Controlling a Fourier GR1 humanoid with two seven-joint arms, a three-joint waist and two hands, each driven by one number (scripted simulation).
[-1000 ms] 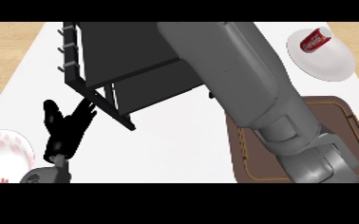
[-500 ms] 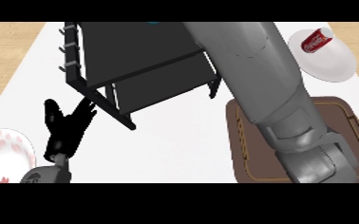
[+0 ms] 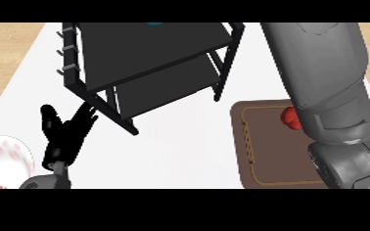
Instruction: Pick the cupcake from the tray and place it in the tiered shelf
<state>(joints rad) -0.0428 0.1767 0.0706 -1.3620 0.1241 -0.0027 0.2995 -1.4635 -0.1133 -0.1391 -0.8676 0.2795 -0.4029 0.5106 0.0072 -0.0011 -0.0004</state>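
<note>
On the white bench (image 3: pixel 180 147), the brown tray (image 3: pixel 249 149) at the right held a red thing, of which only a part showed beside the grey right forearm (image 3: pixel 325 88) that crossed over it; the right robot hand was out of view. The black tiered shelf (image 3: pixel 145 54) stood at the upper left, its lower level bare where it showed, with a small blue thing (image 3: pixel 154 23) at the far edge of its top level. The left robot hand (image 3: pixel 63 136) rested open at the lower left, fingers straight and pointing toward the shelf's near leg, with a white plate (image 3: pixel 14 159) with red marks beside it at the left edge.
</note>
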